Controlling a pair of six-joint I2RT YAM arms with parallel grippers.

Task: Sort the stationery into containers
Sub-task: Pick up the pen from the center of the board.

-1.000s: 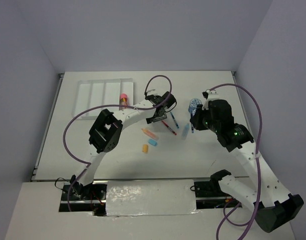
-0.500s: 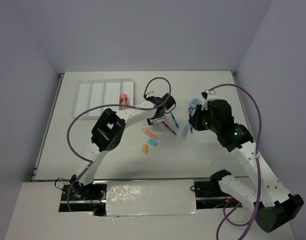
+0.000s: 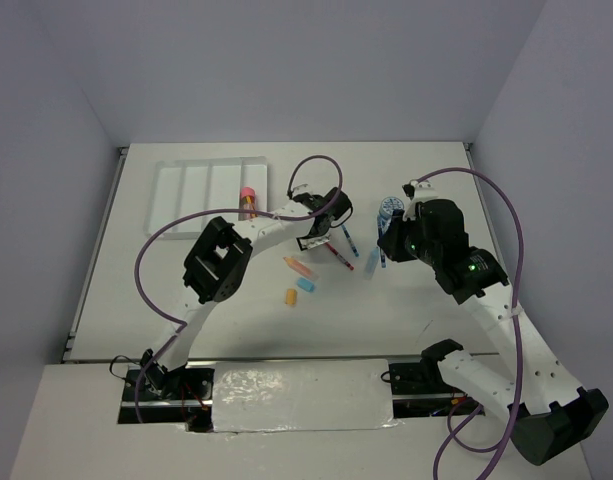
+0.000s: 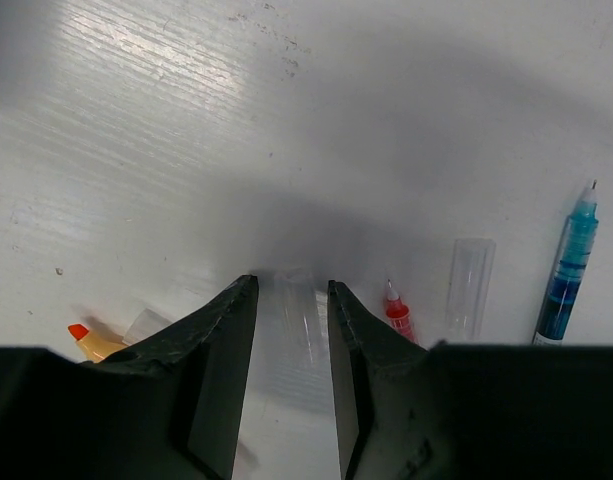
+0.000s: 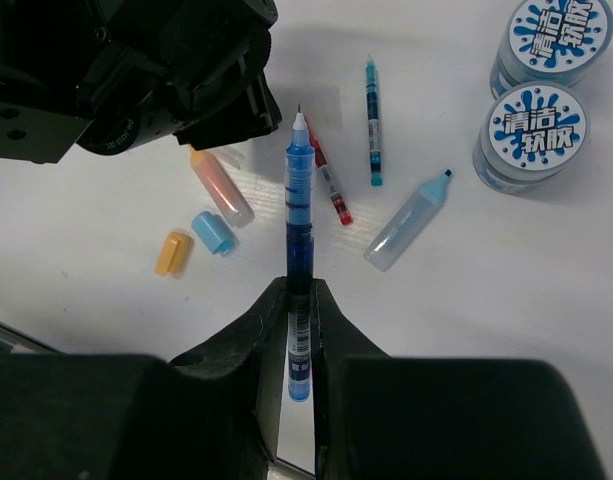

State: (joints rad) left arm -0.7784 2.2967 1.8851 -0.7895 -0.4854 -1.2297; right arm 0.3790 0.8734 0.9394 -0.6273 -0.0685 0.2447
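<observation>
The right gripper [image 5: 298, 292] is closed tight on a dark blue pen [image 5: 299, 190], whose tip points to 12 o'clock in the wrist view, lifted off the table [image 3: 186, 290]. Beneath it lie the loose pieces: a red pen [image 5: 328, 185] just at the held pen's 1 o'clock side, a teal pen [image 5: 371, 125] beyond that, a pale blue tube [image 5: 406, 222] at 3 o'clock, and two blue-lidded tubs [image 5: 531, 125] close together at 2 o'clock. Toward 9 o'clock sit an orange marker [image 5: 221, 185], a light-blue marker cap and an orange marker cap — the two caps just beside each other. The left gripper [image 4: 291, 295] is low over the table with its fingers [image 4: 221, 370] a narrow way apart; a clear cap [image 4: 296, 335] lies in the gap, and I cannot tell whether the pads touch it. A second clear cap [image 4: 468, 285] lies at its 3 o'clock, just beside the red pen's tip. From above, the white tray [image 3: 196, 190] lies at the table's 10 o'clock, well apart from the loose pieces — a pink-capped orange piece [image 3: 247, 200] rests in its rightmost compartment.
</observation>
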